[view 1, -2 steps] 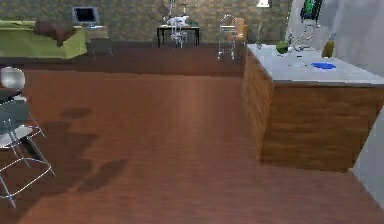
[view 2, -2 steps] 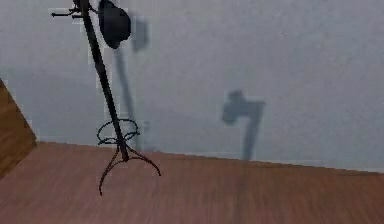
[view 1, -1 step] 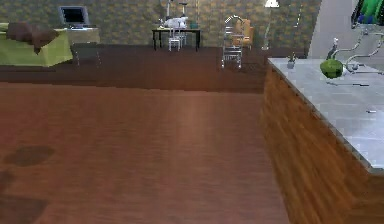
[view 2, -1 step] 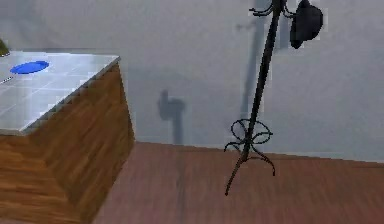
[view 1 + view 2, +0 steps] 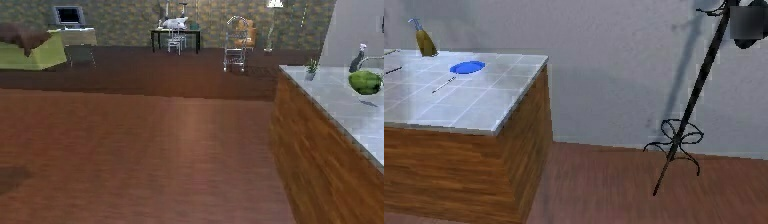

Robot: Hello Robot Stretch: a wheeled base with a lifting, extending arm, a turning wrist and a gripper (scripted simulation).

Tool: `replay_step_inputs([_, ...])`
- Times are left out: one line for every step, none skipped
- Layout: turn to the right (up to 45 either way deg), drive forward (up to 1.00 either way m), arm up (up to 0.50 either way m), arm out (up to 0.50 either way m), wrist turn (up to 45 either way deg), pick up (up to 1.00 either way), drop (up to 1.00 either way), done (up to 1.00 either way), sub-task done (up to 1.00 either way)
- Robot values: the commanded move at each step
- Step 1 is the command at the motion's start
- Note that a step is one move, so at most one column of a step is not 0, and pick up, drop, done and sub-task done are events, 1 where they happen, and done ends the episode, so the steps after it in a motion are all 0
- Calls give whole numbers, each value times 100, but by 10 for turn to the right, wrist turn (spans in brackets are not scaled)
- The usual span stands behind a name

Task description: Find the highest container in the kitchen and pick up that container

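Counter (image 5: 494,100) with a pale tiled top sits at 9 o'clock in the arm side view. On it we see an upright bottle (image 5: 424,40) of yellowish liquid at 10 o'clock. A blue bowl (image 5: 467,68) lies near the bottle, at its 4 o'clock, not touching. The bottle is the taller container of the two. A dark coat stand (image 5: 684,120) is on the floor at 3 o'clock. In the forward view a round green thing (image 5: 366,82) rests on the counter at 3 o'clock. Claw state: we can't tell.

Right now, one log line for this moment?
counter: bottle, blue dish on top | forward right: green round object on countertop | coat stand by wall
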Motion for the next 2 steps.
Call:
replay_step_inputs([60, 0, 0, 0, 0, 0, 0, 0, 0])
replay_step_inputs([0, 100, 0, 0, 0, 0, 0, 0, 0])
